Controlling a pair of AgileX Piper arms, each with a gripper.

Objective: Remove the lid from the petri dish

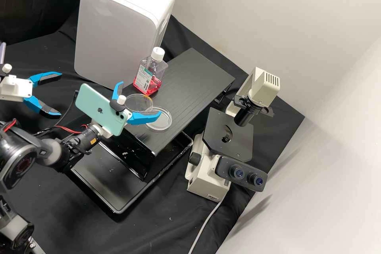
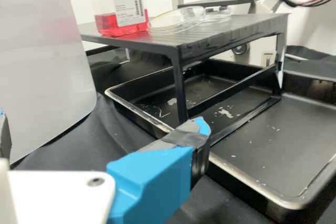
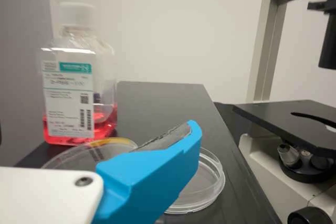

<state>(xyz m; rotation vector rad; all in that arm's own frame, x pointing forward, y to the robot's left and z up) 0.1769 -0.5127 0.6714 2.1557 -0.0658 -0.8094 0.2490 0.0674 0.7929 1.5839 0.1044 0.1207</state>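
- A black riser shelf is seen standing in a black tray, with a culture-medium bottle of red liquid on it.
- The left gripper is held well clear of the shelf, its fingers spread and empty.
- The right gripper is held over the shelf, fingers spread wide to either side of the petri dish lid; no grip on it can be made out.
- The lid lies tilted, its edge overlapping the rim of the dish base just beside it.
- The removal is judged nearly done. A closing on the lid's rim and a lift away from the base are called for next.
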